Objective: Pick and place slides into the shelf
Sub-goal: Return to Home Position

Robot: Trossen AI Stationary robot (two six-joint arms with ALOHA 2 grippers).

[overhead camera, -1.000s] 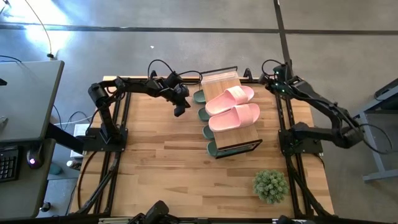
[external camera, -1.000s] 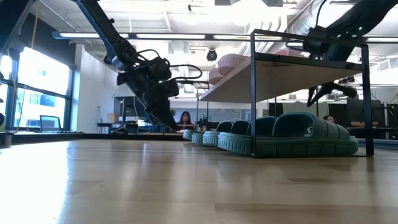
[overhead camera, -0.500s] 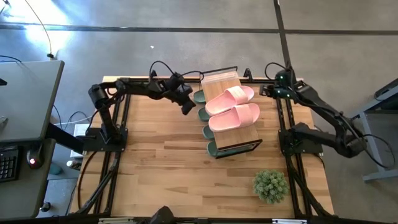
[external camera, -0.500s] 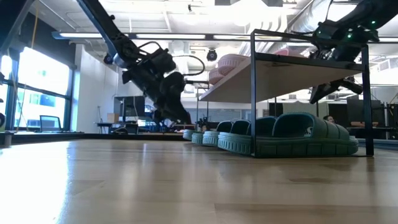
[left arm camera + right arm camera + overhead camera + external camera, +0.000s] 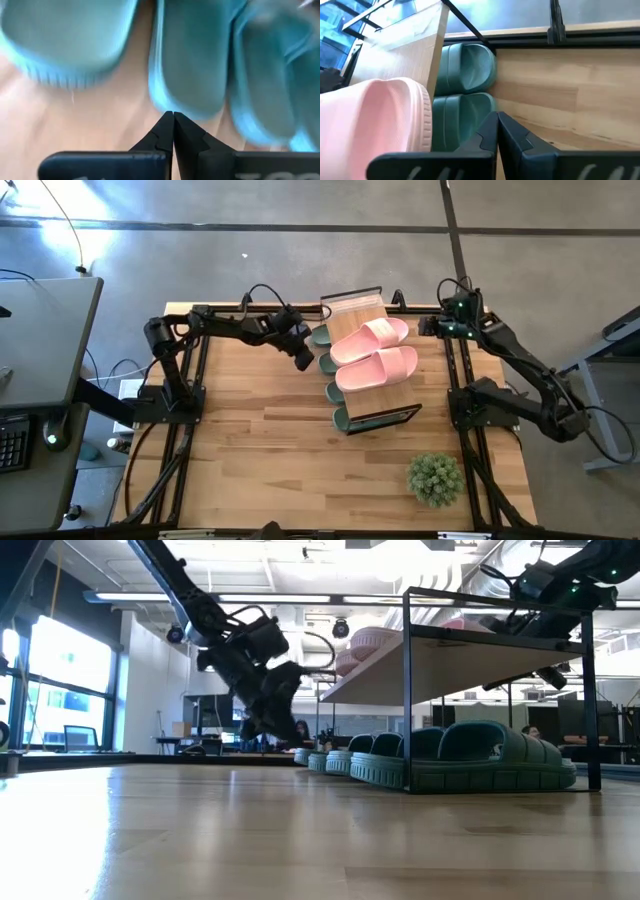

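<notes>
The shelf (image 5: 372, 395) stands on the table's far middle. Its wooden top panel carries the pale pink pair of slides (image 5: 370, 336) (image 5: 378, 368). Several sage-green slides (image 5: 328, 364) lie in a row on the tabletop under the shelf, with their heels poking out on its left; the low view shows them too (image 5: 480, 755). My left gripper (image 5: 304, 360) is shut and hovers just left of those heels (image 5: 187, 95), fingertips (image 5: 173, 116) pointing at them. My right gripper (image 5: 432, 327) is shut (image 5: 497, 117) and hangs by the shelf's far right corner, facing the pink slide (image 5: 375, 117) and green toes (image 5: 465, 60).
A small green potted plant (image 5: 435, 477) stands near the table's near right corner. Bare wooden tabletop (image 5: 260, 440) stretches across the near half and left of the shelf. Both arm bases sit at the table's left and right edges. A desk (image 5: 45, 340) stands off to the left.
My left gripper has moved right toward the green slides' heels and tipped more steeply downward while staying shut. My right arm has drawn slightly up and back by the shelf's far right corner. The slides and the shelf have stayed put.
</notes>
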